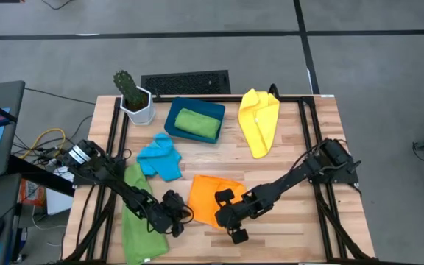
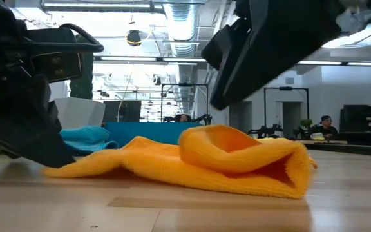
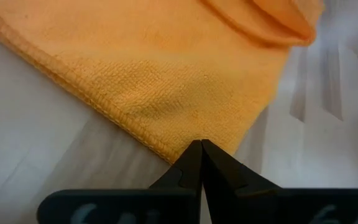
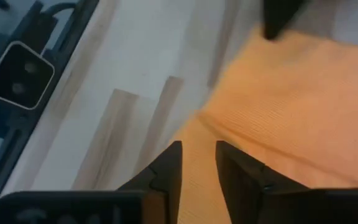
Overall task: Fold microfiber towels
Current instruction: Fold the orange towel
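The soft orange microfiber towel point(image 1: 208, 199) lies near the front middle of the light wooden slatted table point(image 1: 300, 132), partly doubled over so that one side makes a rounded fold, seen well in the low view point(image 2: 237, 158). The left gripper point(image 1: 182, 216) is at the towel's left front corner, and in its wrist view the two dark fingers point(image 3: 191, 165) are pressed together, the tips pinching the very corner of the orange cloth point(image 3: 166, 93). The right gripper point(image 1: 227, 213) is raised above the towel's right front part; its fingers point(image 4: 169, 163) stand a little apart with orange cloth point(image 4: 291, 106) showing in the gap, and they are clear of it. A long green microfiber towel point(image 1: 140, 221) lies under the left arm, near the front left. A sky-blue crumpled towel point(image 1: 160, 156) is behind the orange one. A second green folded towel point(image 1: 197, 124) rests inside the dark teal rectangular tray point(image 1: 174, 110) at the back. A yellow towel point(image 1: 259, 121) lies to the right of the tray. A small cactus in a white pot point(image 1: 135, 99) stands at the back left.
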You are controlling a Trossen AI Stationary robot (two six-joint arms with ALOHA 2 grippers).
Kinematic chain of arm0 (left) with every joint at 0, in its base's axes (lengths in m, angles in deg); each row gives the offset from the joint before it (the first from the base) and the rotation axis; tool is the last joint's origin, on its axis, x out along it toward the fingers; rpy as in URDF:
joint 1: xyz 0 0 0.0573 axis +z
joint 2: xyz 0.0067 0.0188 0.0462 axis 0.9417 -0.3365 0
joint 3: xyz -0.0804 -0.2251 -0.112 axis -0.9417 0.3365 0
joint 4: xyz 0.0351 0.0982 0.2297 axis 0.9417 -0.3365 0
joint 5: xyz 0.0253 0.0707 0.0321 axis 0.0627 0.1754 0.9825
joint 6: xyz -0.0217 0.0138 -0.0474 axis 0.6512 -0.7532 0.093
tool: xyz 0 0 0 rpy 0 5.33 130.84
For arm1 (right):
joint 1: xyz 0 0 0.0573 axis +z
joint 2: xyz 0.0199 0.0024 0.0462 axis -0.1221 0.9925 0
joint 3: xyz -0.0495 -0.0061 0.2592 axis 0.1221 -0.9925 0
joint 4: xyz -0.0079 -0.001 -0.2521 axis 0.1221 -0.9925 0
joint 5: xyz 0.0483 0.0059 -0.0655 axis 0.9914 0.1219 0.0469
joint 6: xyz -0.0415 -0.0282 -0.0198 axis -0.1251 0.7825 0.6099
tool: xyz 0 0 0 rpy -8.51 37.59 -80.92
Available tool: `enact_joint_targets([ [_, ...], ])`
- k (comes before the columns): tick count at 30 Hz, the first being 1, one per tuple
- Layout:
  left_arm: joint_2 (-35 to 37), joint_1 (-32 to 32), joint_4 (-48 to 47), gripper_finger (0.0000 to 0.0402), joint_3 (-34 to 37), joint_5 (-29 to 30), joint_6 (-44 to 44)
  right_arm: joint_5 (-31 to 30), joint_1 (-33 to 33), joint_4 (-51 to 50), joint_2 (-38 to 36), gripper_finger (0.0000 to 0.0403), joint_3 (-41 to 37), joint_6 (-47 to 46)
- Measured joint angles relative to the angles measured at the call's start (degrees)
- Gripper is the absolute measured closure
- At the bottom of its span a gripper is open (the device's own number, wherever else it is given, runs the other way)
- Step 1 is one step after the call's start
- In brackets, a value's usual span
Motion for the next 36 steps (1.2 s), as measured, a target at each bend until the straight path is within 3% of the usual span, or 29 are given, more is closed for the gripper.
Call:
enact_joint_targets([
  [5,2.81,-0.05,-2.47,0.0401,0.14,-1.13,0.08,-0.88,-0.44,-10.11,-4.67,0.0259,0.09,-3.50],
  [11,4.98,-0.05,-4.30,0.0401,0.12,-0.93,-0.28,-6.18,0.10,-22.16,-7.60,0.0257,-0.45,-3.23],
  [19,5.26,0.79,-3.68,0.0401,0.05,-0.26,-0.92,-7.64,0.00,-19.76,-7.76,0.0257,-9.76,-5.01],
  [29,5.32,3.71,-3.68,0.0401,0.01,-1.00,-4.64,-8.34,-0.80,-15.45,-7.72,0.0261,-14.50,-4.58],
  [36,5.34,5.10,-3.69,0.0401,-0.03,-1.06,-5.63,-8.94,-1.28,-14.75,-7.70,0.0328,-15.30,-4.21],
])
